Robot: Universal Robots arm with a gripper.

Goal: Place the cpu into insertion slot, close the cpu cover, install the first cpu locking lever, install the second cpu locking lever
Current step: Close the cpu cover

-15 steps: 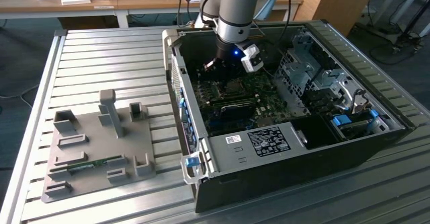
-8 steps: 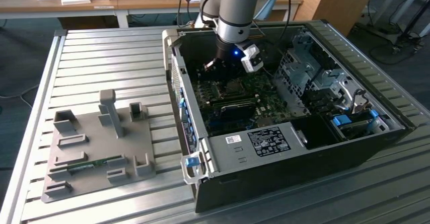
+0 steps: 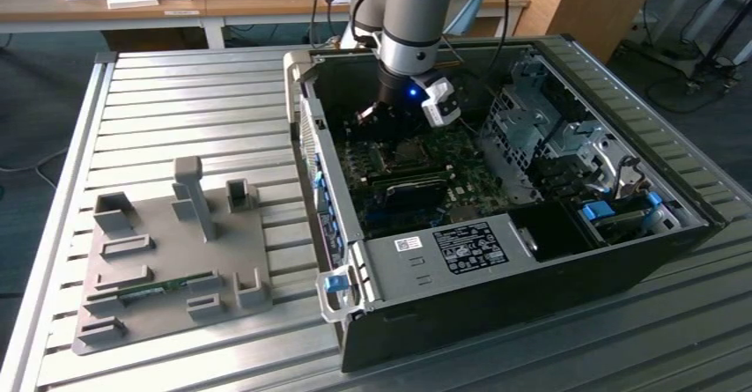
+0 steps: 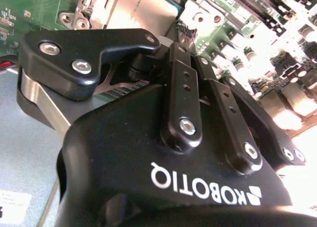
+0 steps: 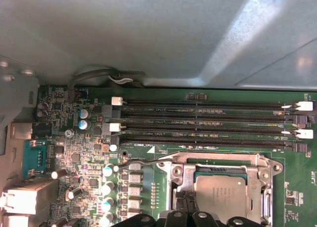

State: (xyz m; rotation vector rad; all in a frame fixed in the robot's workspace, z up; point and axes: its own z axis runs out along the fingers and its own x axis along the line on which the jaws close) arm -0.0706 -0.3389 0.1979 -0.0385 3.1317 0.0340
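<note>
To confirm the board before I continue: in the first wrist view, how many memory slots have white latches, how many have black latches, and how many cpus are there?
memory slots with white latches: 2
memory slots with black latches: 2
cpu: 1
Total: 5

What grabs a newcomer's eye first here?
The robot arm reaches down into the open computer case in the middle of the exterior view, with the gripper low over the motherboard. In the first wrist view, the cpu sits in its socket with the cpu cover framing it, beside the memory slots.
</note>
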